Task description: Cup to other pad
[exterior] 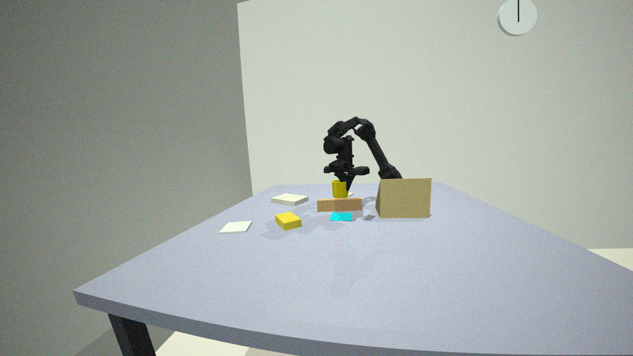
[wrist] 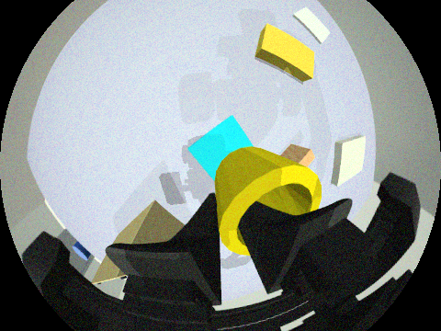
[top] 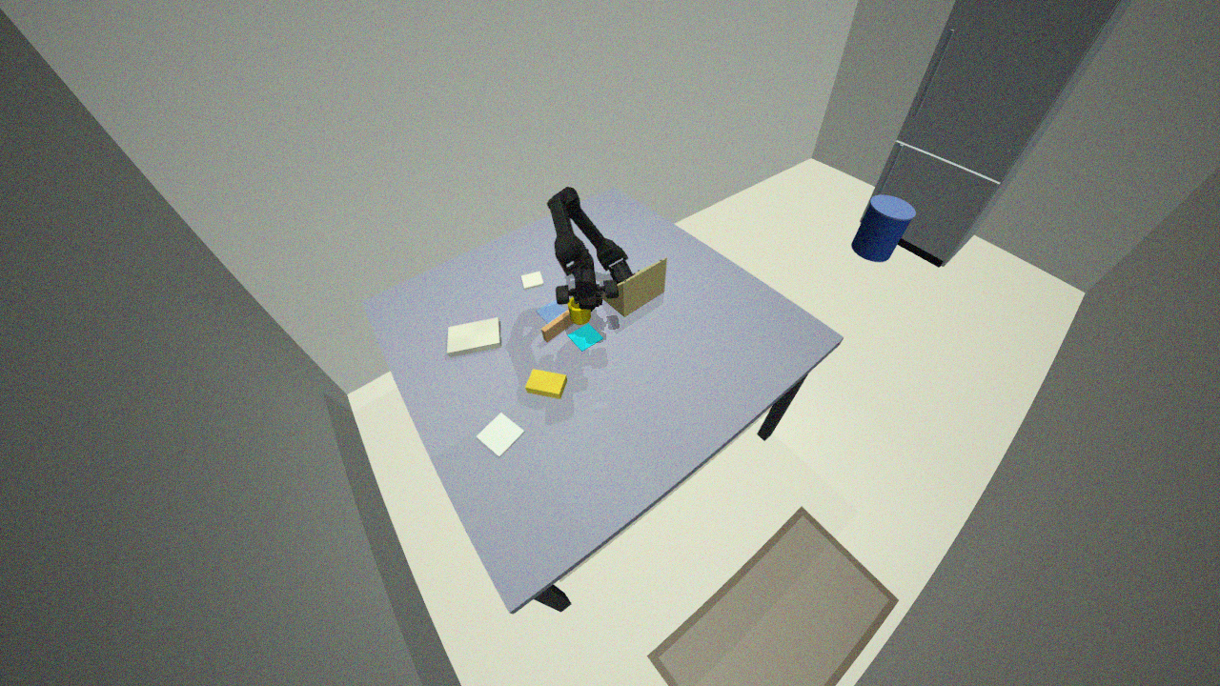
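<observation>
Carrying the yellow cup (top: 579,312) (exterior: 339,189) (wrist: 245,172) over the low orange barrier (top: 555,326) (exterior: 339,204) (wrist: 299,154), its wall pinched in our jaws, we're past the lift, well inside the desk's edges (top: 682,443) (exterior: 309,265) (wrist: 115,92), with lowering onto the cyan pad (top: 585,337) (exterior: 341,216) (wrist: 218,144) and release seemingly left.

- The table (top: 682,383) (exterior: 354,274) has a lavender top and dark legs.
- Grey walls (top: 682,85) (exterior: 420,88) rise behind the table.
- Pale floor (top: 742,230) surrounds the table.
- A brown rug (top: 784,605) lies near the table.
- A blue bin (top: 880,230) stands apart from the table.
- A round clock (exterior: 509,17) hangs above the table's level.
</observation>
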`<state>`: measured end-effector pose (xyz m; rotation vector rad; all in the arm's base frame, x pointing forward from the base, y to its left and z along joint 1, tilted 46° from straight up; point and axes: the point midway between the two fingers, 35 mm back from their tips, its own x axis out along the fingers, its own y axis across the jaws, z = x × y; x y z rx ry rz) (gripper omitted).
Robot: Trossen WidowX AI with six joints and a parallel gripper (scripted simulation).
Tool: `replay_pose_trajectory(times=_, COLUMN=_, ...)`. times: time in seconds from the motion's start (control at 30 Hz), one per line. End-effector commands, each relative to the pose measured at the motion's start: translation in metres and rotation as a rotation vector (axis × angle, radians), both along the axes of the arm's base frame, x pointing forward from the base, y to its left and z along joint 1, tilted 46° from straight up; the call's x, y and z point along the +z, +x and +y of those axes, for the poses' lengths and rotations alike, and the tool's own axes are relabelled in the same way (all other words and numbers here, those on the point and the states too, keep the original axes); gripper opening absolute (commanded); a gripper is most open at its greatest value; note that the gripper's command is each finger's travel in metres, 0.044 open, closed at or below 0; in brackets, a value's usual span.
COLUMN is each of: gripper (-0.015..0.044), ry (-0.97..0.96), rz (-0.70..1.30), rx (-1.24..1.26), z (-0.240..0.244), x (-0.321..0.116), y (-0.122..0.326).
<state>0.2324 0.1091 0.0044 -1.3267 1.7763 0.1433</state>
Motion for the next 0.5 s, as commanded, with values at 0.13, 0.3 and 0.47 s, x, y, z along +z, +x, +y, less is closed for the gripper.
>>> replay_pose_trajectory(times=0.13, gripper=0.0, ry=0.007, rz=-0.004, rx=-0.005, z=0.0065, x=-0.0073, y=-0.001)
replay_pose_trajectory(times=0.3, gripper=0.0, ry=0.007, rz=-0.004, rx=-0.005, z=0.0025, x=-0.0112, y=-0.0009)
replay_pose_trajectory(times=0.47, gripper=0.0, ry=0.007, rz=-0.005, rx=-0.005, z=-0.002, x=-0.0158, y=-0.0008)
